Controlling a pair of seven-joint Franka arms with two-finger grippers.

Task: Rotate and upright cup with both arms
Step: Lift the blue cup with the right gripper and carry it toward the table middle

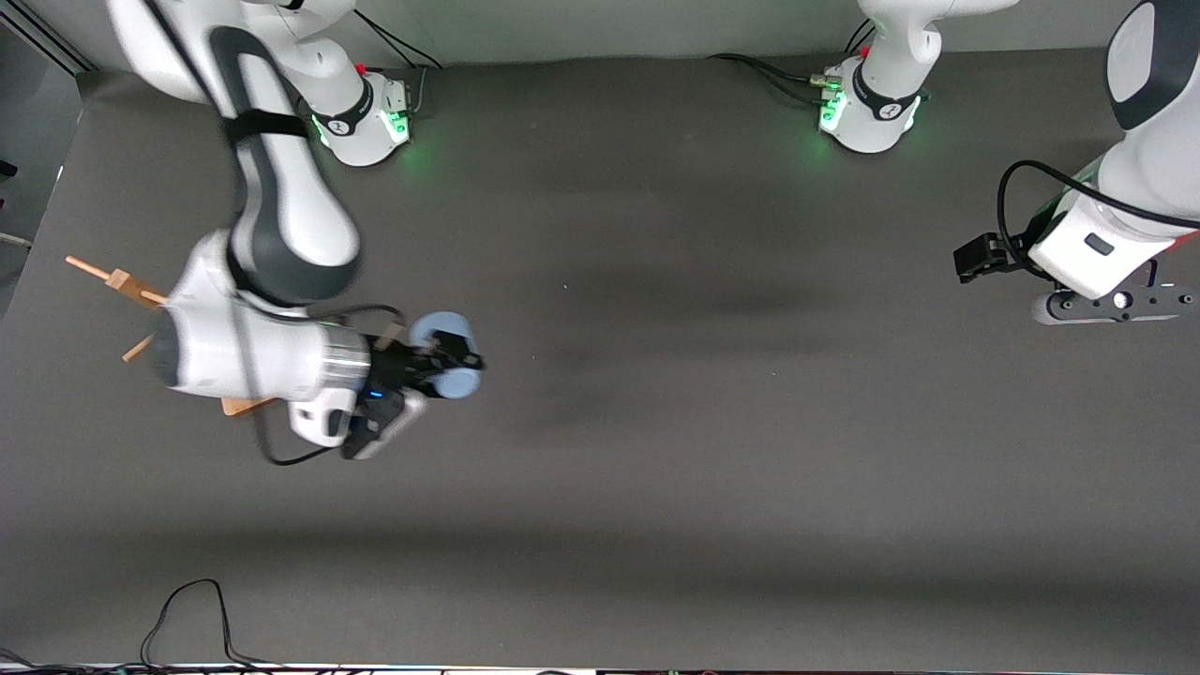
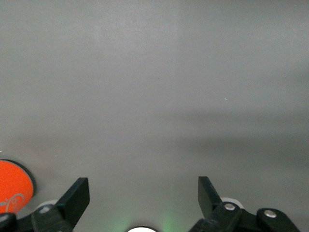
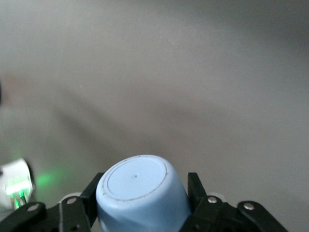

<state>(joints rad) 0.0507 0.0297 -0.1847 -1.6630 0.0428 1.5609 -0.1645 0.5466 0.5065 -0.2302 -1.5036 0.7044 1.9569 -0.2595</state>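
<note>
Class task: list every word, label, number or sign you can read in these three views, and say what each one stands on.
No text can be read.
Arm bases: small dark marks on the black collar, too small to read.
Orange disc: a pale curly mark, cut off by the picture edge, unreadable.
Cup: plain, no marking.

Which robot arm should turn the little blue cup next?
The right arm, I think. The right gripper is shut on the cup. The left gripper waits open at the left arm's end of the table, apart from the cup.
</note>
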